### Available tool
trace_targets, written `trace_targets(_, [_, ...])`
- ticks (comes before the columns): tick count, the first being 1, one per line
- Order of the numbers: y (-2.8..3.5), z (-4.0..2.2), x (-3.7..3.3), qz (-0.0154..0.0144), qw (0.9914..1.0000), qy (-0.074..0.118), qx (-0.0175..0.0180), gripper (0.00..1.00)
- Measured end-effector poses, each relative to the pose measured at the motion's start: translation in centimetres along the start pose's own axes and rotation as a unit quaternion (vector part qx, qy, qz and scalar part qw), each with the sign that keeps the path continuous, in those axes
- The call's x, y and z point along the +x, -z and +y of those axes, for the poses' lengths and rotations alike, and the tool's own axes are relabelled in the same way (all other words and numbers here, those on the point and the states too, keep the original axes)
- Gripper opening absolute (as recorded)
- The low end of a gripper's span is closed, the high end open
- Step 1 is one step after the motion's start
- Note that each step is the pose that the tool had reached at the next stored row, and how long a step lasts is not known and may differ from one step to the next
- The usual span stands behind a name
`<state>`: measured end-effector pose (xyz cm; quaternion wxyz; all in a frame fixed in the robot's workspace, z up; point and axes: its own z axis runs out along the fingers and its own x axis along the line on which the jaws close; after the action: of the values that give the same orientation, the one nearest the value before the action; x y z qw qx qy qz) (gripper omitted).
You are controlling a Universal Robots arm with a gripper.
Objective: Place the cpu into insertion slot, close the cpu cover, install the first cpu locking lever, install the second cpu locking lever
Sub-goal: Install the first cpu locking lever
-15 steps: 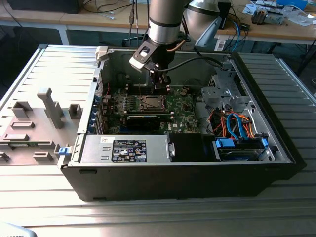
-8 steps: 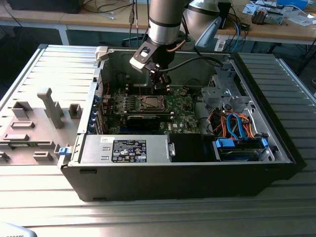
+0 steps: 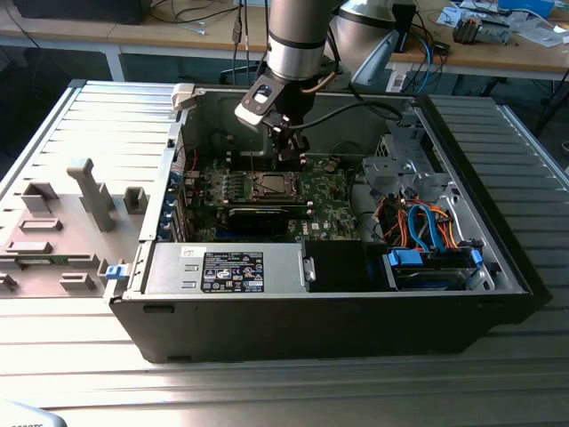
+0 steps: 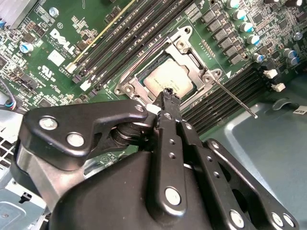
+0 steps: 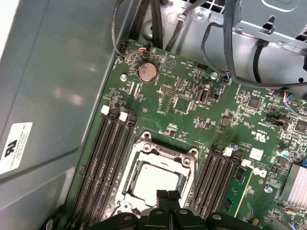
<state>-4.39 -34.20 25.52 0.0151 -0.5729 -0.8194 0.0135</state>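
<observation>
Case (image 3: 338,311): black metal tower lying open, holds the green motherboard (image 5: 192,120); board cut off in both wrist views.
Gripper (image 4: 168,93): black, jaws pressed together with nothing seen between them; tips over the socket edge, hiding part of it.
Insertion slot (image 3: 271,185): square, holds the cpu.
Cpu cover (image 4: 194,72): silvery frame, lying flat over the chip's edges.
Cpu (image 5: 153,184): matte grey top, seated in the slot.
Lever (image 4: 235,98): thin wire rod, angled up from the socket.

The black label (image 3: 233,270) on the power supply (image 3: 169,267) bears white print.

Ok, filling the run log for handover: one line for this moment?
cpu: seated | cpu cover: down over it | lever rod: standing up | jaws: together at cover's edge
</observation>
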Motion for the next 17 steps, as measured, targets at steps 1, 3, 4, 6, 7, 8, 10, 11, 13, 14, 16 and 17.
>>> trace_targets(1, [0.00, 0.00, 0.00, -0.0001, 1.00000, 0.003, 0.0000, 0.11])
trace_targets(3, [0.00, 0.00, 0.00, -0.0002, 0.99999, 0.005, 0.0001, 0.11])
trace_targets(4, [0.00, 0.00, 0.00, -0.0003, 0.99998, 0.006, 0.0001, 0.11])
trace_targets(6, [0.00, 0.00, 0.00, -0.0003, 0.99997, 0.008, 0.0001, 0.11])
trace_targets(7, [0.00, 0.00, 0.00, -0.0003, 0.99996, 0.009, 0.0001, 0.11])
trace_targets(8, [0.00, 0.00, 0.00, -0.0004, 0.99995, 0.009, 0.0001, 0.11])
trace_targets(10, [0.00, 0.00, 0.00, -0.0005, 0.99994, 0.011, 0.0001, 0.11])
trace_targets(11, [0.00, 0.00, 0.00, -0.0005, 0.99993, 0.012, 0.0001, 0.11])
trace_targets(13, [0.00, 0.00, 0.00, -0.0006, 0.99990, 0.014, 0.0001, 0.11])
trace_targets(14, [0.00, 0.00, 0.00, -0.0006, 0.99989, 0.015, 0.0001, 0.11])
trace_targets(16, [0.00, 0.00, 0.00, -0.0007, 0.99986, 0.017, 0.0001, 0.11])
trace_targets(17, [0.00, 0.00, 0.00, -0.0007, 0.99985, 0.018, 0.0002, 0.11])
